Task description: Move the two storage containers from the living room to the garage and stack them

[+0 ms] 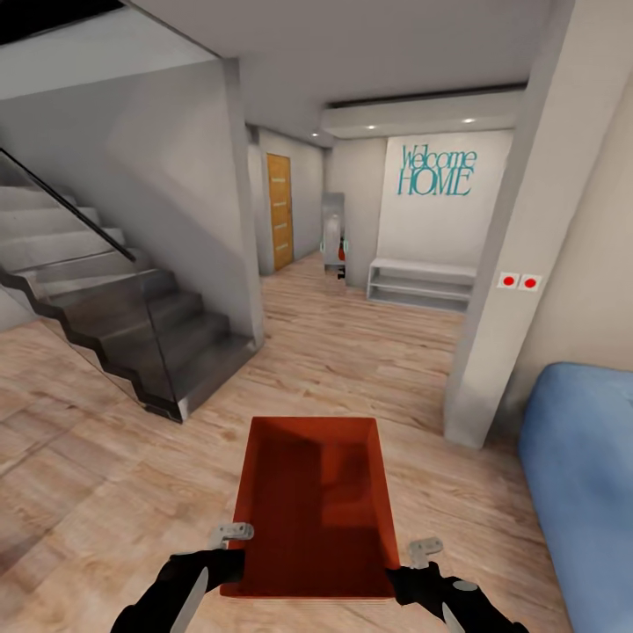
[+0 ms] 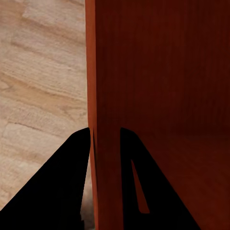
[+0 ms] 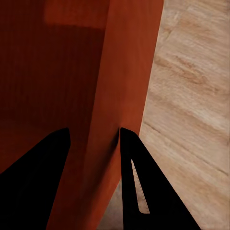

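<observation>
A: Room, then contents?
B: Wood floor [image 1: 369,352]; stairs [image 1: 132,325] upper left; sofa [image 1: 580,475] lower right. One container [image 1: 312,519], bottom centre, carried.
A: Grip?
B: My left gripper [image 2: 105,136] and right gripper [image 3: 93,136] each pinch a side wall.
A: Progress?
B: Early, I judge; garage not reached, stacking remains.

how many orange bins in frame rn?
1. One orange-red open-top rectangular bin, held above the light wood plank floor, left end effector on its left wall, right end effector on its right wall. The second may be out of frame.
</observation>
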Robot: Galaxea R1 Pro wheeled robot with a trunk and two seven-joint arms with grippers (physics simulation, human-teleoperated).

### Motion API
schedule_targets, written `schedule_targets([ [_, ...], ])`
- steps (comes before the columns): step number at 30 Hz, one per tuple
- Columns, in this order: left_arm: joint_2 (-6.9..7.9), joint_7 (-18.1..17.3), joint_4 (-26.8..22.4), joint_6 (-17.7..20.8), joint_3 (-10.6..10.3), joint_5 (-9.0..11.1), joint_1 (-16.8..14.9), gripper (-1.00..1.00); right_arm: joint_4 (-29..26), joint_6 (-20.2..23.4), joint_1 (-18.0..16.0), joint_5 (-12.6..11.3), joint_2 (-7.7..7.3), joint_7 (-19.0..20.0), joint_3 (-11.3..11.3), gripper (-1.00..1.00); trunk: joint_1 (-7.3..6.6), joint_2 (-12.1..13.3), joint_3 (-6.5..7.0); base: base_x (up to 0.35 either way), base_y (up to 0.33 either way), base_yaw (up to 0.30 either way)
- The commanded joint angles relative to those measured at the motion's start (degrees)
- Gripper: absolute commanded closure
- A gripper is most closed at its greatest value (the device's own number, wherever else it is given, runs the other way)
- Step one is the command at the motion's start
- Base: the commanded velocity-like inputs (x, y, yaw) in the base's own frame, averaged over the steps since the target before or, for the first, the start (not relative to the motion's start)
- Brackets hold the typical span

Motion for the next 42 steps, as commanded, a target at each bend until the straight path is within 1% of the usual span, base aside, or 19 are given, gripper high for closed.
schedule_targets([
  [1, -0.05, 3.3, -0.2, 0.3, 2.7, 2.7, -0.1, 1.0, -0.2, 0.4, 0.0, -1.2, 0.02, 1.7, 0.6, 1.0, 0.07, -0.1, -0.13, 0.326, 0.0, 0.0],
  [17, -0.06, 3.3, -0.1, 0.3, 2.7, 2.7, -0.1, 1.0, -0.2, 0.4, 0.0, -1.2, 0.01, 1.7, 0.6, 1.0, 0.07, -0.1, -0.13, 0.326, -0.009, 0.0],
  [42, -0.16, 3.3, 0.0, 0.3, 2.7, 2.6, -0.1, 1.0, -0.2, 0.3, 0.0, -1.2, 0.0, 1.7, 0.6, 1.0, 0.07, -0.1, -0.13, 0.326, -0.131, 0.0],
])
